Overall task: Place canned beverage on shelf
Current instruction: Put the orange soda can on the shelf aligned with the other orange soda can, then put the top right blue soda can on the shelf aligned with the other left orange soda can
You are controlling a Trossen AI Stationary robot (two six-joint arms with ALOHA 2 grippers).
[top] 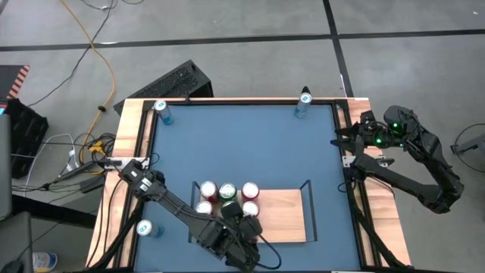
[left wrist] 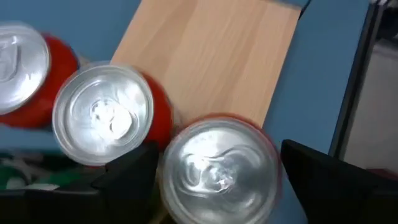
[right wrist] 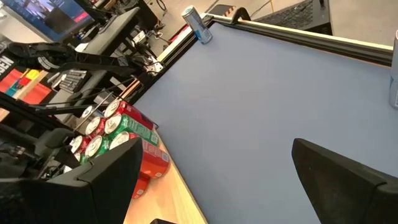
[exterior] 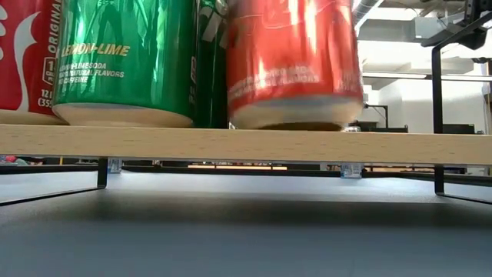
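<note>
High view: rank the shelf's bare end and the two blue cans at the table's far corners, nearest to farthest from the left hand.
From the left hand:
1. Bare end of the shelf, just to its right.
2. Blue can at the far-left corner.
3. Blue can at the far-right corner; close to the second, so not firm.

Even overhead light, glare on can tops point(left wrist: 102, 115), slight motion blur.

Left hand point(left wrist: 217, 168) straddles a red can point(left wrist: 219, 171) on the shelf point(left wrist: 211, 56).
</note>
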